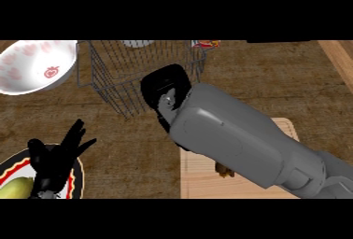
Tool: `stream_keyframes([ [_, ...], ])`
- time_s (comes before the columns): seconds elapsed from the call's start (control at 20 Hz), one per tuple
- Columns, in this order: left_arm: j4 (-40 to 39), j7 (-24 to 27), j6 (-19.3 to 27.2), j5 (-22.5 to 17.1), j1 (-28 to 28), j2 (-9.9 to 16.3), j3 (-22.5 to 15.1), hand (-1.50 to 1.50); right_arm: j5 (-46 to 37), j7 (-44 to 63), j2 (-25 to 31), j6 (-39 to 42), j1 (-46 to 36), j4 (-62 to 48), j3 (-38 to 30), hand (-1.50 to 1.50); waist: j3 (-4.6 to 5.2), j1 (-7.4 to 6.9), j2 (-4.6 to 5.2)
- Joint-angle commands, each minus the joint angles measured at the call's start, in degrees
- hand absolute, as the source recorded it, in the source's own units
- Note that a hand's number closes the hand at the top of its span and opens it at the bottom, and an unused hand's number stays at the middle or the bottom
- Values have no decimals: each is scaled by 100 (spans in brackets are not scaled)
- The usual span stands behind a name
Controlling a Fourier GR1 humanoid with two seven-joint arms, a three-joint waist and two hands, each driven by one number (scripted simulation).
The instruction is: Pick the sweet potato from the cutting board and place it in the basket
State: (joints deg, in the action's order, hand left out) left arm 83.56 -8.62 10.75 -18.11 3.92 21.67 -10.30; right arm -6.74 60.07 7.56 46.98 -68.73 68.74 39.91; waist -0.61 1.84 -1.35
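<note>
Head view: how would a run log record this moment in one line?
right hand at wire basket rim, contents hidden | left hand open, resting over plate | cutting board partly covered by forearm

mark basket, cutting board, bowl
basket [110, 88], head view, front-left wire wall
cutting board [203, 179], head view, bare wood at lower left
bowl [34, 63], head view, white inner surface

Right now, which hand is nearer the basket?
Right. The right hand is at the basket's near rim, overlapping its wires. The left hand rests open at the lower left over a plate, well short of the basket.
</note>
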Motion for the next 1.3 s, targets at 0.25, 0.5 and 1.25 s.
stream_keyframes([
  [0.25,-533,-261,-187,-19,354,158,23,0,-388,700,383,63,1035,585,509,-150,64,-14,90],
  [0.5,-302,-417,10,178,376,16,-195,0,-612,611,707,14,1487,993,525,-150,60,-46,94],
  [1.25,-313,-406,-64,278,376,8,-106,0,-1708,12,901,-362,2634,1503,636,-150,62,-152,132],
])
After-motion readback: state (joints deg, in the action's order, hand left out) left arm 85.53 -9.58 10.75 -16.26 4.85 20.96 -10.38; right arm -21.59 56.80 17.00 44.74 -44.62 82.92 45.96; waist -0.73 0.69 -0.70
